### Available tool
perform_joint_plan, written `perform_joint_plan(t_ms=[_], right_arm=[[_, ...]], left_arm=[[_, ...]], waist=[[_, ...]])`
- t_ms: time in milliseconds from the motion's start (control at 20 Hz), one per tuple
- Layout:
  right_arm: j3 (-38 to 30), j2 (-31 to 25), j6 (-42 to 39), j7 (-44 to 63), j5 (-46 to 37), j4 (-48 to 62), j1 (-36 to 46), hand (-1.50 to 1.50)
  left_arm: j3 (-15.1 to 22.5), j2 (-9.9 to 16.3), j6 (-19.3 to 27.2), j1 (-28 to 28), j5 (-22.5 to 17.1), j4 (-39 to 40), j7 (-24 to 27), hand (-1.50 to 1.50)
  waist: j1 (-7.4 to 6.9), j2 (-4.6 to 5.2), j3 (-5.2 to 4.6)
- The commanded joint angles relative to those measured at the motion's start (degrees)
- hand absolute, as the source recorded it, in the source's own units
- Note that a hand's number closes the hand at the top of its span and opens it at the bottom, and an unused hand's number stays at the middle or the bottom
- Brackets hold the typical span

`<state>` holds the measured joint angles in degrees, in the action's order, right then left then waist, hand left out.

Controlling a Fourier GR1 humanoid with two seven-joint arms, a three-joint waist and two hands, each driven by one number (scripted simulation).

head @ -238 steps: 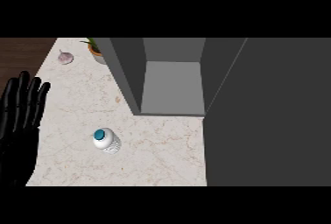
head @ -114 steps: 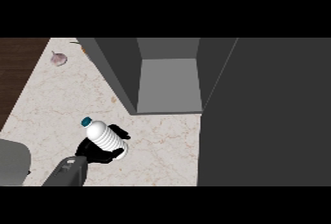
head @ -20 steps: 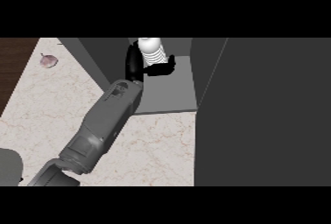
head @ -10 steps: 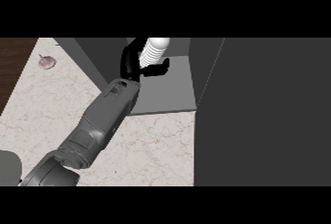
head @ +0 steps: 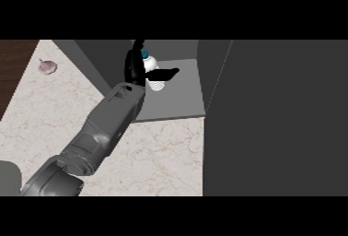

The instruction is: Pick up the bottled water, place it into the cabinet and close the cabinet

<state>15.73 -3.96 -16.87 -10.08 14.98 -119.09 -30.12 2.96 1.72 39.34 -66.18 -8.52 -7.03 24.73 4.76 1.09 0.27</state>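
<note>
The bottled water (head: 155,79), white with a teal cap, stands upright on the floor of the open grey cabinet (head: 178,105), near its back. My left hand (head: 133,64) is inside the cabinet, right against the bottle's left side. Its fingers stretch straight up past the cap, and the thumb lies across the bottle's front. My grey left forearm runs from the lower left corner up into the cabinet. The right hand does not show.
The cabinet's dark door (head: 285,120) stands open and fills the right side of the view. A small pinkish bulb (head: 46,67) lies on the marble counter (head: 159,156) at the far left, beside the dark floor strip.
The bottle has gone from tilted in my curled left hand to upright on the cabinet floor. The fingers have straightened beside it, and the forearm has barely shifted.
</note>
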Motion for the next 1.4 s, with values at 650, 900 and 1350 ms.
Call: perform_joint_plan(t_ms=[650,900,1350], right_arm=[[-0.99,-2.01,-1.06,-1.83,0.7,-2.83,-3.73,-1.5],[0.81,-0.22,0.41,-3.17,-1.32,-1.39,-4.76,-1.5],[-0.2,-0.77,1.13,-3.67,-1.83,-2.03,-6.56,-1.5]], left_arm=[[-6.99,2.47,-17.85,5.88,-5.74,-6.25,15.04,-1.5],[-7.35,2.5,-22.65,8.43,-6.47,-10.06,17.76,-1.5],[-2.13,-1.73,-23.92,13.88,-10.43,-17.47,16.78,-1.5]], waist=[[-2.4,-0.36,-0.33],[-3.89,-1.01,-0.3],[-5.73,-2.06,-0.27]])
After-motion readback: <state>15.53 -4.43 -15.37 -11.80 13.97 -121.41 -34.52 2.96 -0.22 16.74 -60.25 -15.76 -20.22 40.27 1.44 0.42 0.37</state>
